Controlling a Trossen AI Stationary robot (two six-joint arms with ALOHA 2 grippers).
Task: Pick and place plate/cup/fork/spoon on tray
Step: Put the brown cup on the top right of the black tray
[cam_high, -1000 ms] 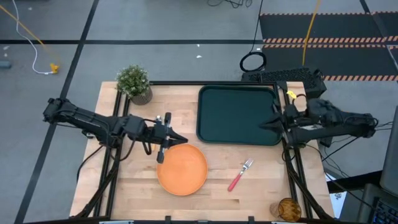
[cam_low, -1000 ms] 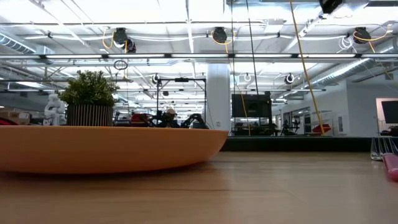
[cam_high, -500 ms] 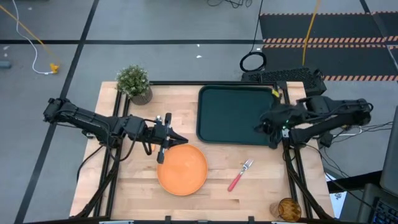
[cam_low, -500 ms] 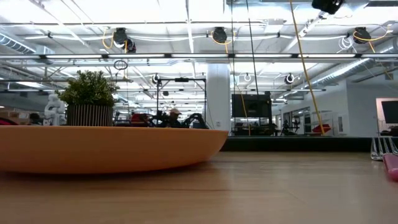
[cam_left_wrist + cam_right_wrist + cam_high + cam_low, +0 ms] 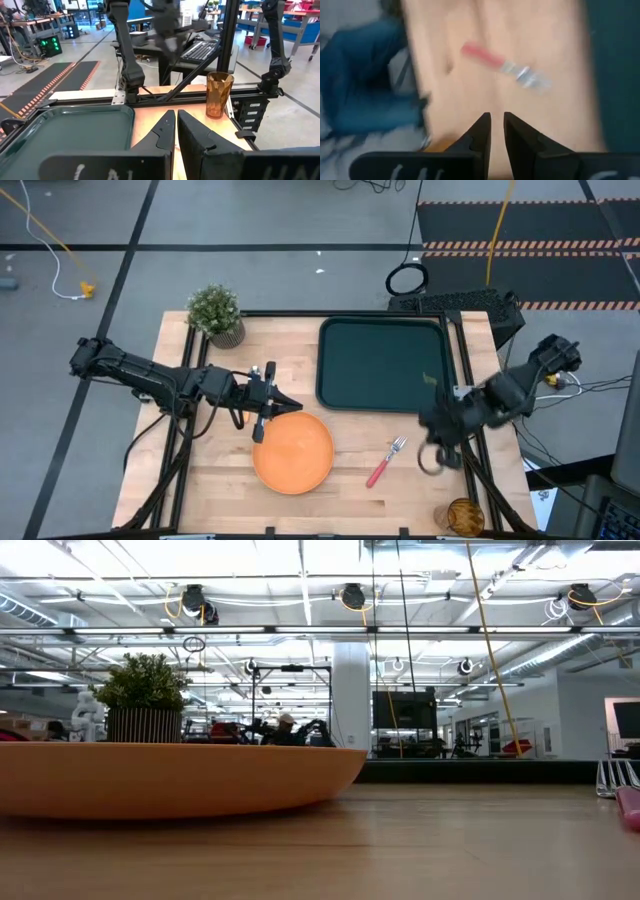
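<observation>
1. Green tray (image 5: 380, 365): empty; nothing placed yet.
2. Plate (image 5: 292, 452), fork (image 5: 385, 461), cup (image 5: 464, 515): on bench (image 5: 350, 480). Spoon: partly visible under left tool.
3. Right tool (image 5: 432, 460): near fork, nearly closed, apparently empty.
4. Left tool (image 5: 268, 405): at plate edge, nearly closed, empty.

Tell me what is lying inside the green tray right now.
Nothing can be seen inside the tray: its dark floor shows bare in the high view. The plate, fork and cup sit on the table. A spoon shows in part under the left arm.

one plate (image 5: 292, 451), one fork (image 5: 385, 461), one spoon, one cup (image 5: 464, 515), one tray (image 5: 383, 365), one plant (image 5: 216, 312).
</observation>
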